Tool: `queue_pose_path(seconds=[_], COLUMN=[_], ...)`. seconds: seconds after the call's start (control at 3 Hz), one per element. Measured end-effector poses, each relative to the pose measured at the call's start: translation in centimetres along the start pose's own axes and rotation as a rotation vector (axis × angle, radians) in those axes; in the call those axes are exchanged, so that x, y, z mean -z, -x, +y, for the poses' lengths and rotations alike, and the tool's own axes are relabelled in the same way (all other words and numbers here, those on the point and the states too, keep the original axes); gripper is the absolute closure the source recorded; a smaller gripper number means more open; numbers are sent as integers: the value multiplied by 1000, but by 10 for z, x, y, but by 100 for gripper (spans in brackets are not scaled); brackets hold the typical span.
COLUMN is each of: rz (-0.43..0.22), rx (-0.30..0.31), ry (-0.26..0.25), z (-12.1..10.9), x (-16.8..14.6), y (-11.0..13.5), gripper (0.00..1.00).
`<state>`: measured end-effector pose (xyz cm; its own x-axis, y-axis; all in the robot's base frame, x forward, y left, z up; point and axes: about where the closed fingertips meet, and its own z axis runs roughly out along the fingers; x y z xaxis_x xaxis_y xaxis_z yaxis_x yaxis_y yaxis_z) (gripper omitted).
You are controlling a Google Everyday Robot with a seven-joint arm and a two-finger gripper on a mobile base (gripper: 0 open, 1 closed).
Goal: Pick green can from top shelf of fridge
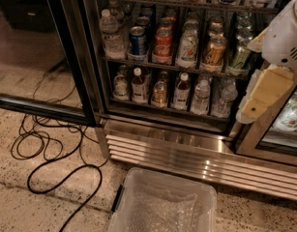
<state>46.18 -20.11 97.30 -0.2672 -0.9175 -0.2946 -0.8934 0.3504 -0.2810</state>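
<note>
The fridge [177, 151] is seen stocked with cans and bottles on wire racks. The green can [241, 57] is stood at the right end of the middle visible rack, beside a gold can [215, 52]. The gripper [258, 99] is held at the right edge, just below and right of it. A clear bin [162, 204] is set on the floor.

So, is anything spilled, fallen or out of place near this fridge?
Nothing is spilled or fallen; the cans and bottles in the fridge stand upright in rows. Only the black cable looks untidy: it lies in loose loops on the floor at the left. The hand hangs at the right edge, before the fridge's right side.
</note>
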Motion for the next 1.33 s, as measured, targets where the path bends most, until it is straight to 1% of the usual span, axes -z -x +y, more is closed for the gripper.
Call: queue_pose_path(seconds=[0.33,0.67,1.0,1.33], rz=[-87,-97,-129,-170], rx=[8,7,-1,-49], ry=[48,54,48,12], z=[-7,-6,-2,9], x=[-13,-14,-22,-44], y=[20,22,30,60], gripper=[0,0,0,0])
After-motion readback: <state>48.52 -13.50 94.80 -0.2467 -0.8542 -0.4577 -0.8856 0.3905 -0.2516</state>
